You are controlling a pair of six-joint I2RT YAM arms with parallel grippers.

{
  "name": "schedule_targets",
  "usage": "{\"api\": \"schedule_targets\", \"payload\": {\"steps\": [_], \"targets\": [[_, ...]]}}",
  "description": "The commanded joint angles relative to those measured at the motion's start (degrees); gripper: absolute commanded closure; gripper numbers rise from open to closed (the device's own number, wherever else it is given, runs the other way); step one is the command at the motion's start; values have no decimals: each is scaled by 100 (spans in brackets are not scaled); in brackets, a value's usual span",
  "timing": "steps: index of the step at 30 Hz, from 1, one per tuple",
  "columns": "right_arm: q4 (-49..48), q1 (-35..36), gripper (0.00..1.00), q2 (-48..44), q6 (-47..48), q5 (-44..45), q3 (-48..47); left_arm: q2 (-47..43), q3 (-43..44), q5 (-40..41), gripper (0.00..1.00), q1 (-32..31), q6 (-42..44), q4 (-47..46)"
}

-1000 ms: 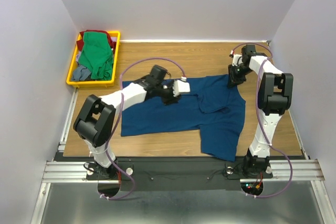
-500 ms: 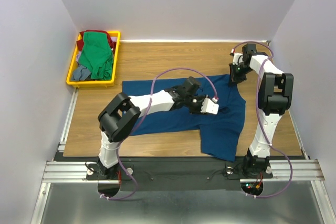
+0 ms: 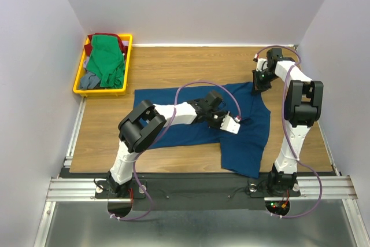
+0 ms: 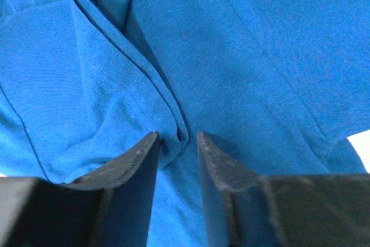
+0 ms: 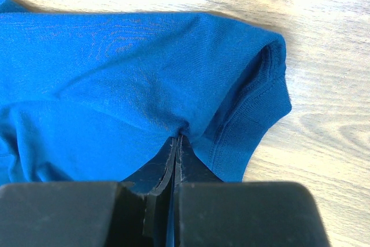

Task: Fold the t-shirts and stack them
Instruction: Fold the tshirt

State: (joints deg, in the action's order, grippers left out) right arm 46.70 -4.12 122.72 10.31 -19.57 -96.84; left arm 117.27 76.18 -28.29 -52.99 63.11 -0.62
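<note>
Wood table (image 3: 173, 67): right fingers (image 5: 157, 173) clamp blue t-shirt (image 3: 248, 143), tips hidden; left fingers (image 4: 132, 165) apart astride fold

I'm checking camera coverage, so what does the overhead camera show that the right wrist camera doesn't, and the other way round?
Only overhead: the yellow tray holding the green t-shirt, and the left gripper over the middle of the blue t-shirt. Only right wrist: the right gripper with its jaws shut on a pinch of cloth beside the sleeve. Both: the blue t-shirt lying on the wooden table.
</note>
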Motion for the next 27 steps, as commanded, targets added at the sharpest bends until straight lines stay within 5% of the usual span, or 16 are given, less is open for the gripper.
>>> {"api": "schedule_targets", "payload": {"steps": [1,10,25,27], "targets": [[-99,-36,99,-151,59,-38,-169,-12,283,105,60,-9,281,-105],[-99,-36,99,-99,68,6,-204,-310,195,-9,100,43,237,-61],[-108,-89,99,-125,200,235,-143,-715,-297,-467,100,210,721,1082],[-99,-80,99,-143,252,182,-143,-697,-244,-431,80,307,615,1082]]}}
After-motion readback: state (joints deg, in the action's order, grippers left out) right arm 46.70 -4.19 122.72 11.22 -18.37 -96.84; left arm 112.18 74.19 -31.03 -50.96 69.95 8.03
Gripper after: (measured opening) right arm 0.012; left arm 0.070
